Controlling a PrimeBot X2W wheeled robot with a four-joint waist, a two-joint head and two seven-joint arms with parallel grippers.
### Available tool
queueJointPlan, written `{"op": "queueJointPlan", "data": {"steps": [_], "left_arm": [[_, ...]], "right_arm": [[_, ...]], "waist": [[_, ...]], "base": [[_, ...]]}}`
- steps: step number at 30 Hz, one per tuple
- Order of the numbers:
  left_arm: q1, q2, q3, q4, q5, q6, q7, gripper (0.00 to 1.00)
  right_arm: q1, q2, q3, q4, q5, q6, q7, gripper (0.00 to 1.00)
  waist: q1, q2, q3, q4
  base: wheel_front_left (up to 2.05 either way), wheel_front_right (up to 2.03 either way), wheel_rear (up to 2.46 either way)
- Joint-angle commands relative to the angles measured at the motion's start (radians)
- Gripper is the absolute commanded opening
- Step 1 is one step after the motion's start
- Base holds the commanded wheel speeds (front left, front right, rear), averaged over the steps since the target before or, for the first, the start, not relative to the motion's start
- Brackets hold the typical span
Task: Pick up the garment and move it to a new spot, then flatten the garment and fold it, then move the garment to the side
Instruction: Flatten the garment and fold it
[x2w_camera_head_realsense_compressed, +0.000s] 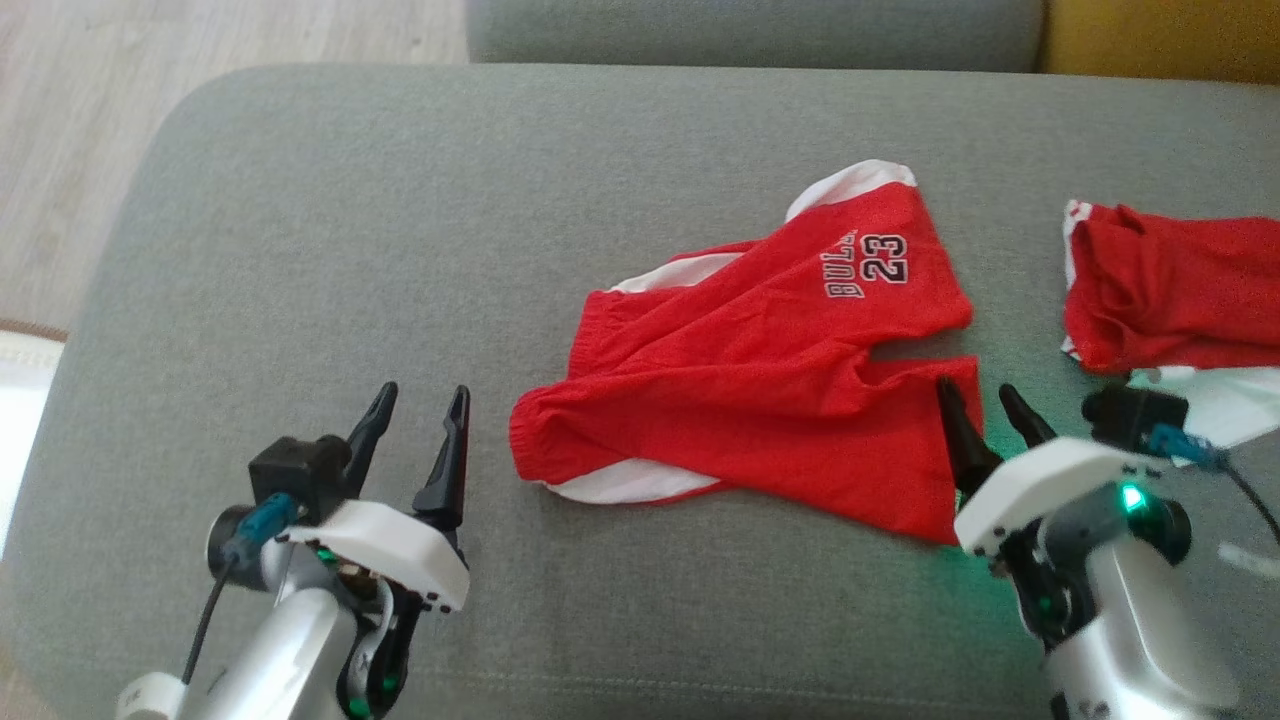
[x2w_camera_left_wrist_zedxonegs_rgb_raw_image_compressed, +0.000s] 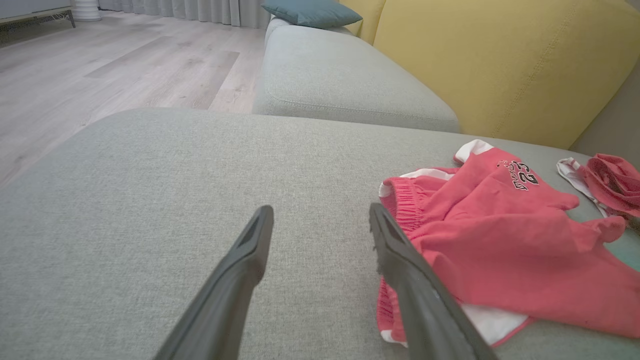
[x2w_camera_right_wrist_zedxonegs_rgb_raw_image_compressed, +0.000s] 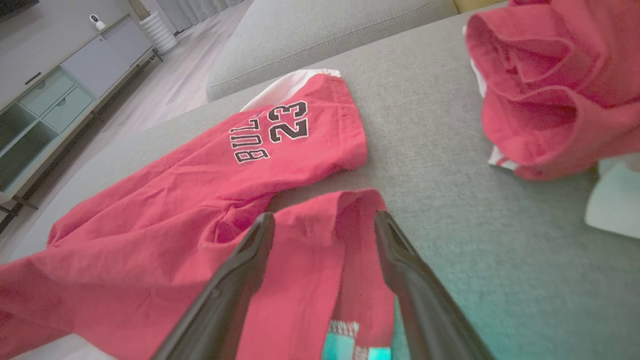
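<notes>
Rumpled red shorts (x2w_camera_head_realsense_compressed: 760, 370) on sofa seat (x2w_camera_head_realsense_compressed: 300, 250), not yet flat. Left gripper (x2w_camera_head_realsense_compressed: 422, 392) spread, empty, beside waistband (x2w_camera_head_realsense_compressed: 530, 440); right gripper (x2w_camera_head_realsense_compressed: 973, 390) spread over leg hem (x2w_camera_right_wrist_zedxonegs_rgb_raw_image_compressed: 357, 200). Remaining: flatten, fold, move aside.

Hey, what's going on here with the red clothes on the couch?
A two-armed robot is working on red shorts lying rumpled on a grey cushion. Neither arm holds anything: the left jaws stand open over bare cushion beside the waistband, the right jaws open over one leg's end. A second red garment lies crumpled to the robot's right.
</notes>
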Motion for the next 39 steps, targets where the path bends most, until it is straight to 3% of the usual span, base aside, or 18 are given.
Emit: {"op": "queueJointPlan", "data": {"steps": [1,8,9,10,11,24,35,36,37,38,39], "left_arm": [[-0.040,0.010,0.044,-0.035,0.010,-0.005,-0.012,1.00],[-0.047,-0.006,0.044,-0.030,0.020,-0.021,-0.012,1.00],[-0.047,-0.008,0.044,-0.029,0.022,-0.023,-0.012,1.00],[-0.048,-0.010,0.045,-0.027,0.023,-0.024,-0.012,1.00],[-0.048,-0.011,0.045,-0.024,0.024,-0.026,-0.012,1.00],[-0.056,-0.037,0.056,-0.009,0.040,-0.047,-0.012,1.00],[-0.074,-0.065,0.054,0.004,0.060,-0.079,-0.012,1.00],[-0.075,-0.066,0.055,0.006,0.062,-0.081,-0.012,1.00],[-0.075,-0.068,0.056,0.007,0.063,-0.083,-0.012,1.00],[-0.076,-0.068,0.057,0.008,0.065,-0.085,-0.012,1.00],[-0.076,-0.069,0.058,0.009,0.066,-0.087,-0.012,1.00]], "right_arm": [[-0.063,-0.004,0.021,-0.003,-0.002,-0.001,0.003,1.00],[-0.145,-0.004,0.009,0.126,0.002,-0.001,0.012,1.00],[-0.157,-0.004,0.012,0.141,0.005,-0.001,0.013,0.96],[-0.169,-0.004,0.012,0.153,0.007,-0.001,0.010,0.04],[-0.180,-0.004,0.013,0.163,0.008,-0.001,0.006,0.00],[-0.335,-0.026,-0.040,0.201,-0.032,-0.001,-0.016,0.00],[-0.507,-0.074,-0.136,0.341,-0.119,-0.001,0.038,0.00],[-0.521,-0.078,-0.143,0.358,-0.131,-0.001,0.037,0.15],[-0.534,-0.083,-0.150,0.377,-0.145,-0.001,0.035,0.49],[-0.545,-0.088,-0.162,0.397,-0.160,-0.001,0.034,1.00],[-0.556,-0.090,-0.172,0.417,-0.175,-0.001,0.032,1.00]], "waist": [[0.0000,0.0000,0.011,0.015],[0.0000,0.0000,0.029,0.041],[0.0000,0.0000,0.031,0.043],[0.0000,0.0000,0.032,0.045],[0.0000,0.0000,0.034,0.047],[0.0000,0.0000,0.048,0.066],[0.0000,0.0000,0.080,0.105],[0.0000,0.0000,0.082,0.107],[0.0000,0.0000,0.084,0.109],[0.0000,0.0000,0.086,0.110],[0.0000,0.0000,0.087,0.110]], "base": [[0.00,0.00,0.00],[0.00,0.00,0.00],[0.00,0.00,0.00],[0.00,0.00,0.00],[0.00,0.00,0.00],[0.00,0.00,0.00],[0.00,0.00,0.00],[0.00,0.00,0.00],[0.00,0.00,0.00],[0.00,0.00,0.00],[0.00,0.00,0.00]]}}
